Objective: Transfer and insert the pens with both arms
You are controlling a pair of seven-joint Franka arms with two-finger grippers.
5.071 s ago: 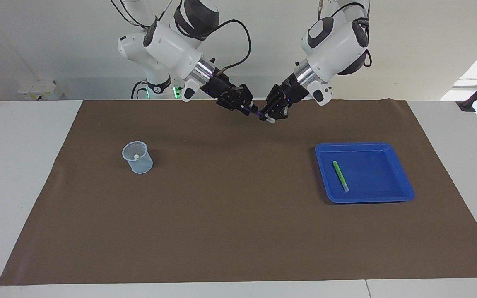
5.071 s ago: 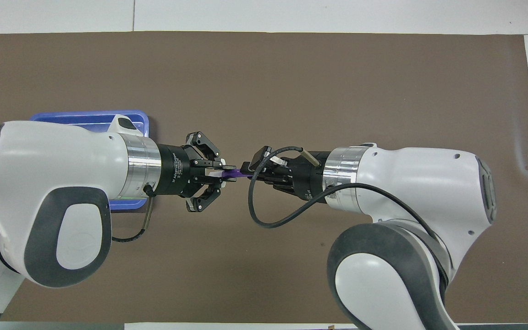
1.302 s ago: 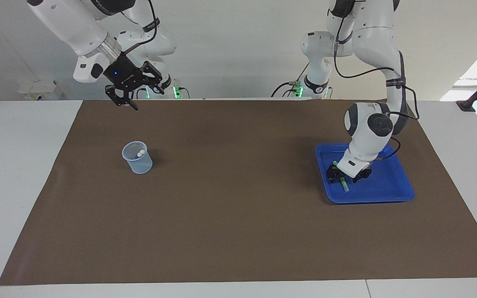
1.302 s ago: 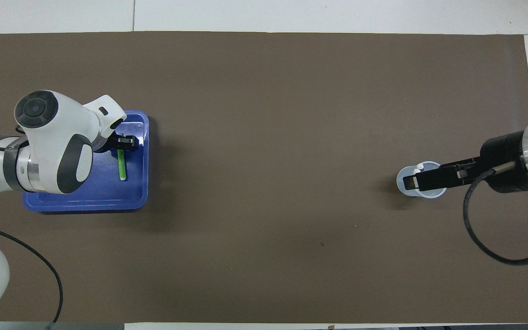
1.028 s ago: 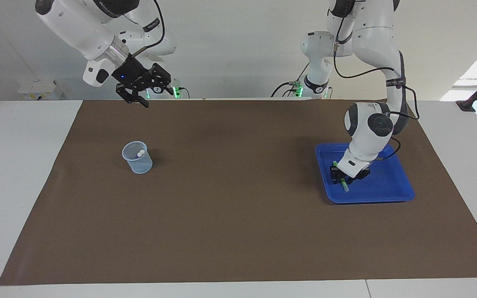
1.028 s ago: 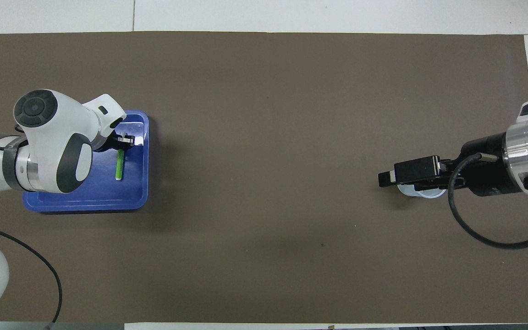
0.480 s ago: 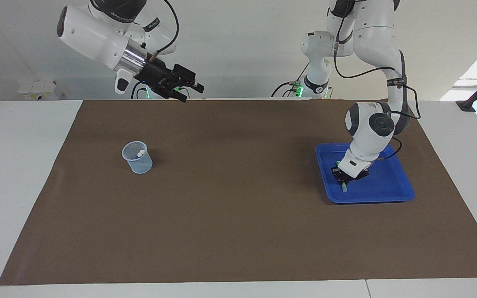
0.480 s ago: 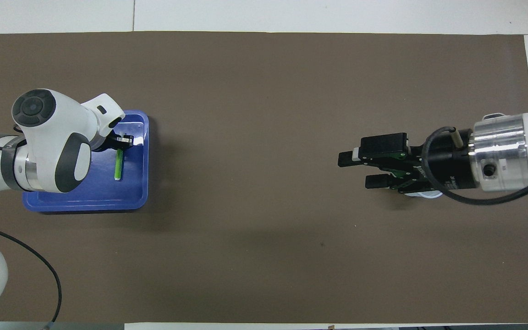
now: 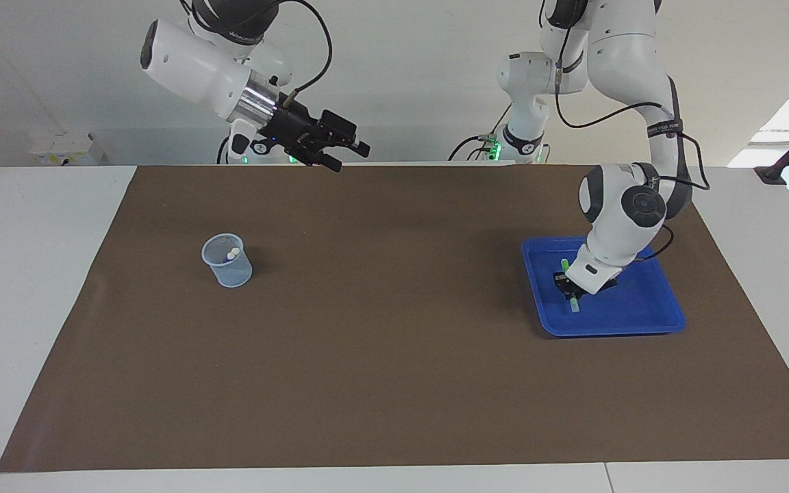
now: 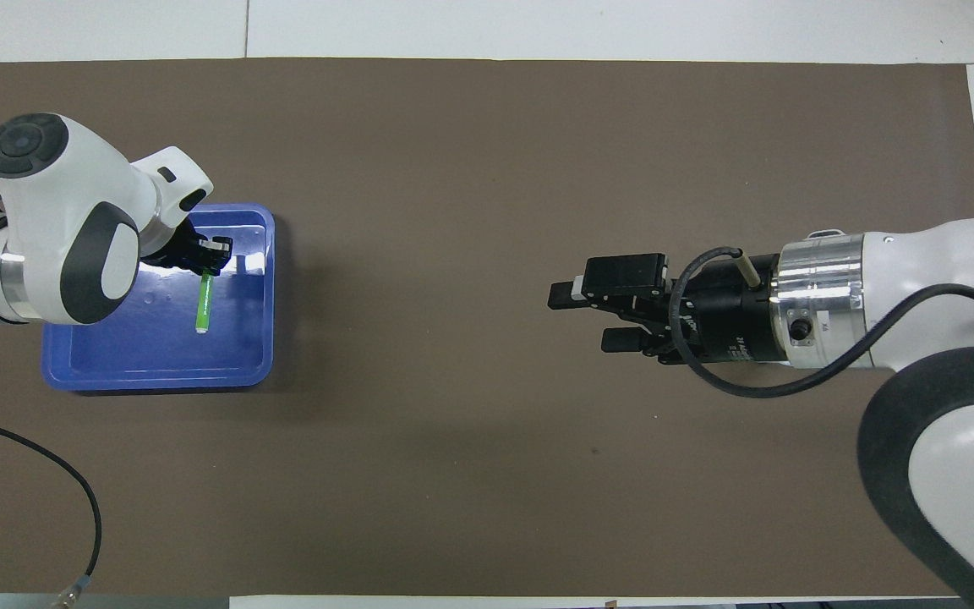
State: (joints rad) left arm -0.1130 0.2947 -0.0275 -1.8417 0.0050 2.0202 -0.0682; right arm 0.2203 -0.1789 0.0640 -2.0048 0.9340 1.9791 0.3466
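Overhead: right arm (image 10: 876,304) fully covers the clear cup (image 9: 227,259). Left arm's wrist (image 10: 64,220) hides part of the blue tray (image 10: 157,372) and the green pen's (image 10: 202,303) upper end. Facing view: pens in cup show only as white cap tips, colours unreadable. Both arms are cropped at the frame edges.

The room is evenly lit. Bright daylight is seen at one edge of the facing view. Soft shadows are cast beside the cup (image 9: 227,259) and tray (image 9: 668,322). Everything is sharp.
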